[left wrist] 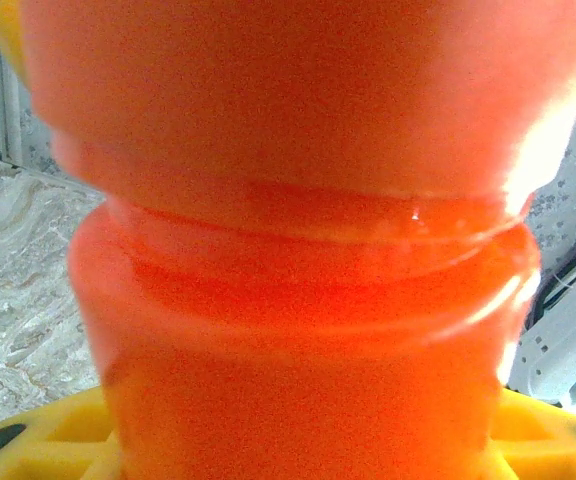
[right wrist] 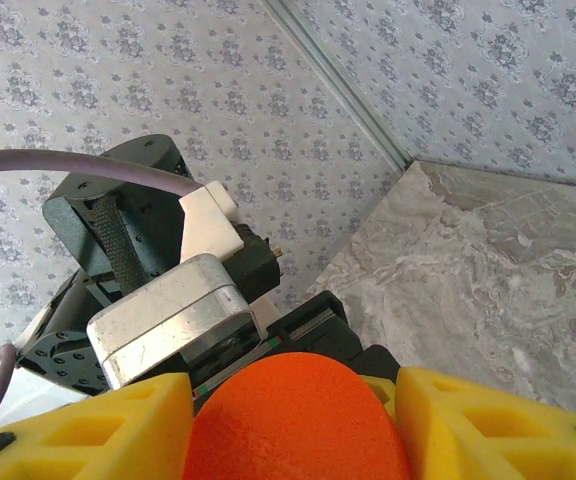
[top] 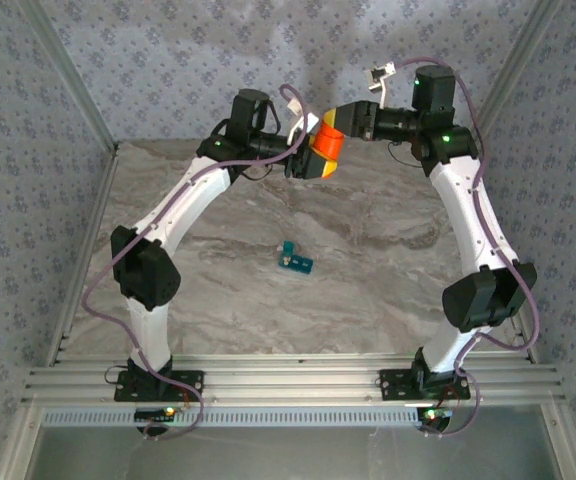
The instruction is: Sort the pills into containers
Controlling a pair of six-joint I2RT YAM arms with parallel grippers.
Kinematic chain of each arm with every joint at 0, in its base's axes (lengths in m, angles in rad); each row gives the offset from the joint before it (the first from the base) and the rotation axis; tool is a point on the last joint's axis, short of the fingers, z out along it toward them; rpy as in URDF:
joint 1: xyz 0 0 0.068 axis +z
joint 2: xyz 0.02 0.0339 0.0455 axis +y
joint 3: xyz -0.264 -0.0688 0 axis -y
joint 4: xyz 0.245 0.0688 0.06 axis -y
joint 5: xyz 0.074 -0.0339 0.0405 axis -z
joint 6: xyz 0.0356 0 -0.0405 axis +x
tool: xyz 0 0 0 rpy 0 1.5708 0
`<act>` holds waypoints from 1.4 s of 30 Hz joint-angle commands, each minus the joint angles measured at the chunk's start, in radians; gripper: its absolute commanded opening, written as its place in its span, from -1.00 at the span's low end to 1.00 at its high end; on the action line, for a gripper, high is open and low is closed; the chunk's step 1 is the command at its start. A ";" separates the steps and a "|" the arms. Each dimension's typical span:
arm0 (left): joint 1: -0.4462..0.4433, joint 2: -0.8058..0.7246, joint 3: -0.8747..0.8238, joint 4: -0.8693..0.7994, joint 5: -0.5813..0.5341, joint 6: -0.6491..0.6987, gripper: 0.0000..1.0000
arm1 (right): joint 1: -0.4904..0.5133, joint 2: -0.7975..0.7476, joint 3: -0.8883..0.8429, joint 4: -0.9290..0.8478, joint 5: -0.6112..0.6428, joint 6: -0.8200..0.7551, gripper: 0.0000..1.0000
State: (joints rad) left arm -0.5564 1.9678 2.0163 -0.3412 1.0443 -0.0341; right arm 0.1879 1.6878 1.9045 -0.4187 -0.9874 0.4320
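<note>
My left gripper [left wrist: 298,440] grasps the bottle [top: 326,145] in midair; my right gripper [right wrist: 293,400] is part open around its top. The pill box [top: 295,262] lies on the table [top: 388,290]

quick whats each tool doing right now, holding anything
left tool: closed on the orange bottle
right tool: part open around its cap, not closed on it yet

White arms [top: 183,205], black joints [top: 146,270], purple cables [right wrist: 68,165], yellow fingers [right wrist: 98,430]
</note>
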 commanded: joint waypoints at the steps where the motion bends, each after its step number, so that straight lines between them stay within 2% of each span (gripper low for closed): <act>1: 0.002 0.002 0.052 0.024 0.034 0.018 -1.00 | 0.011 0.000 -0.006 -0.013 -0.008 -0.012 0.28; 4: 0.002 0.001 0.050 0.019 0.036 0.021 -1.00 | 0.010 -0.007 -0.006 -0.015 0.008 -0.008 0.52; 14: 0.002 -0.001 0.047 0.014 0.036 0.023 -1.00 | -0.009 -0.033 -0.013 -0.004 0.029 0.010 0.58; 17: 0.000 0.002 0.047 0.016 0.036 0.022 -1.00 | -0.010 -0.039 -0.023 0.000 0.027 0.012 0.48; 21: 0.000 0.002 0.047 0.018 0.037 0.022 -1.00 | -0.004 -0.046 -0.039 0.006 0.023 0.013 0.04; 24: 0.001 0.002 0.048 0.023 0.033 0.019 -1.00 | 0.003 -0.050 -0.052 0.006 0.021 0.012 -0.14; 30: -0.003 -0.011 0.046 0.045 -0.015 0.017 -1.00 | 0.024 -0.073 -0.097 0.006 0.079 0.013 -0.18; 38: -0.020 -0.056 -0.002 0.136 -0.159 0.017 -1.00 | 0.080 -0.149 -0.242 0.033 0.291 0.038 -0.24; 42: -0.033 -0.079 -0.033 0.171 -0.220 0.030 -1.00 | 0.099 -0.175 -0.311 0.057 0.376 0.074 -0.20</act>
State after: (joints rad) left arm -0.5835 1.9720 1.9812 -0.3305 0.9092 -0.0086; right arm 0.2447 1.5261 1.6482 -0.2939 -0.6529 0.4755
